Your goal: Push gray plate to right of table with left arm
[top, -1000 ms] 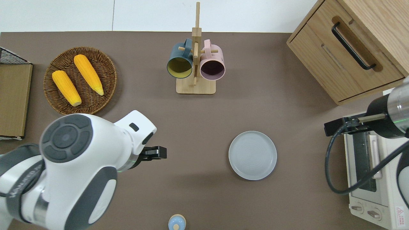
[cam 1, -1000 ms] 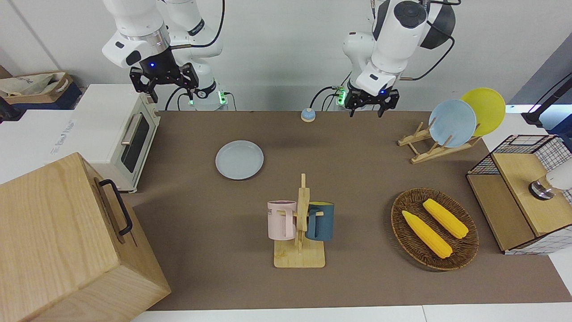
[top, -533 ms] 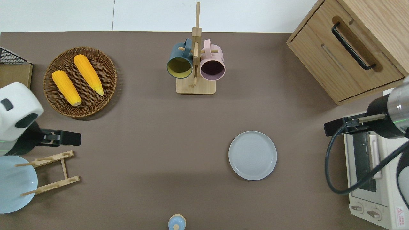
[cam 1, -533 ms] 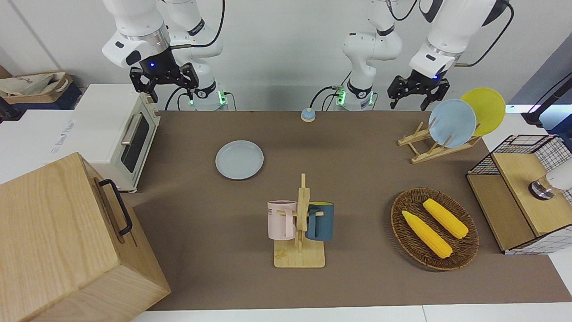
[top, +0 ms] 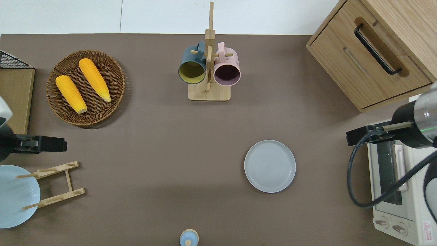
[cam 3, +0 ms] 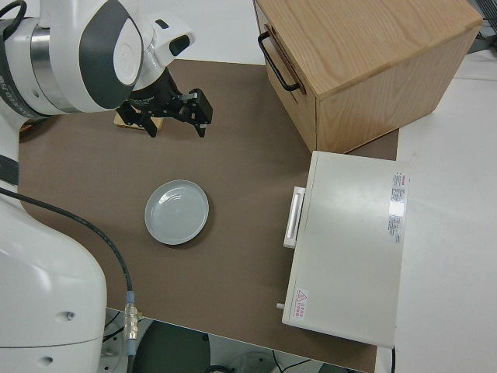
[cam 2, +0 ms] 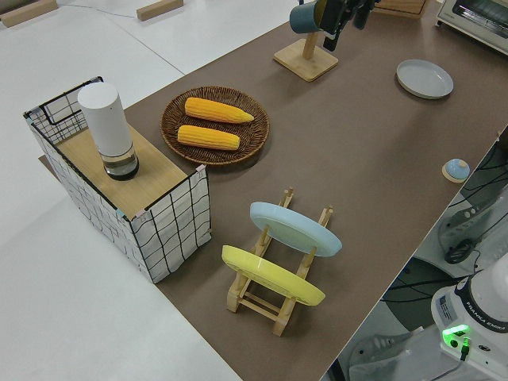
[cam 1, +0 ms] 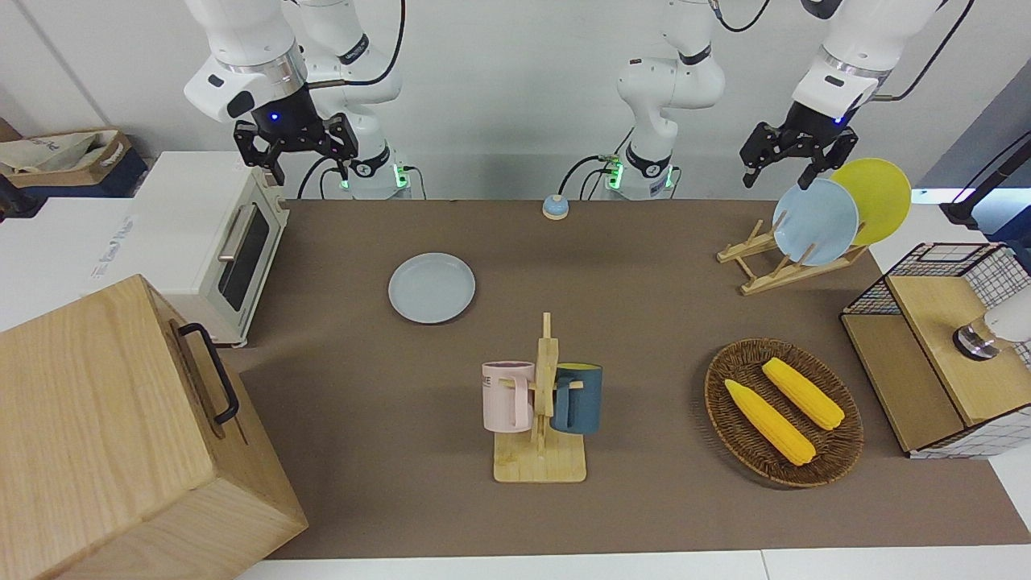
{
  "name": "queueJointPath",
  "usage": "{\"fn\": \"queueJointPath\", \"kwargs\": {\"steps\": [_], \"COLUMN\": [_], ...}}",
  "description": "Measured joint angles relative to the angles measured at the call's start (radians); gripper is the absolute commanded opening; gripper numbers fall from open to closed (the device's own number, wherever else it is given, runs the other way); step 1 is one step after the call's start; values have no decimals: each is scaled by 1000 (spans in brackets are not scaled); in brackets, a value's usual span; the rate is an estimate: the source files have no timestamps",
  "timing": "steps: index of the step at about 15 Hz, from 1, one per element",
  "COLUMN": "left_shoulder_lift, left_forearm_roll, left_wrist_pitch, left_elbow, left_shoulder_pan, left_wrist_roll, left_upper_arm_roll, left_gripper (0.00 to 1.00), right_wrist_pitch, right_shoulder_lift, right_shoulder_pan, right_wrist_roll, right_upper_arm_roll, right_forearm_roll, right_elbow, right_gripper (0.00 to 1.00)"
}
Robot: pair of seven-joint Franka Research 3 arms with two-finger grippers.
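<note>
The gray plate (cam 1: 432, 287) (top: 270, 166) (cam 3: 177, 211) lies flat on the brown table (top: 164, 136), toward the right arm's end and a little nearer to the robots than the mug rack. My left gripper (cam 1: 777, 173) (top: 61, 145) hangs open and empty in the air at the left arm's end. As the overhead view shows, it is over bare table between the corn basket and the plate rack, far from the gray plate. The right arm is parked, its gripper (cam 1: 300, 161) (cam 3: 175, 116) open and empty.
A mug rack (top: 208, 68) holds a blue and a pink mug. A wicker basket (top: 117, 80) holds two corn cobs. A wooden rack (cam 1: 773, 270) carries a sky-blue and a yellow plate. Also here: a toaster oven (cam 1: 229, 242), a wooden cabinet (cam 1: 121, 435), a wire shelf (cam 1: 942, 354) and a small blue bell (cam 1: 555, 207).
My left arm has swung from the table's middle near the robots out to its own end, by the plate rack. The gray plate and the right arm have not moved.
</note>
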Motion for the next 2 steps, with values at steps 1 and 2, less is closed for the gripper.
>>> {"fn": "queueJointPath", "kwargs": {"steps": [1, 2], "left_shoulder_lift": [0, 0], "left_forearm_roll": [0, 0], "left_wrist_pitch": [0, -1], "left_elbow": [0, 0], "left_shoulder_pan": [0, 0], "left_wrist_roll": [0, 0], "left_upper_arm_roll": [1, 1], "left_gripper": [991, 991], "right_wrist_pitch": [0, 0], "right_shoulder_lift": [0, 0], "right_shoulder_pan": [0, 0], "right_wrist_roll": [0, 0], "right_upper_arm_roll": [0, 0], "right_forearm_roll": [0, 0], "right_elbow": [0, 0], "right_gripper": [983, 983]}}
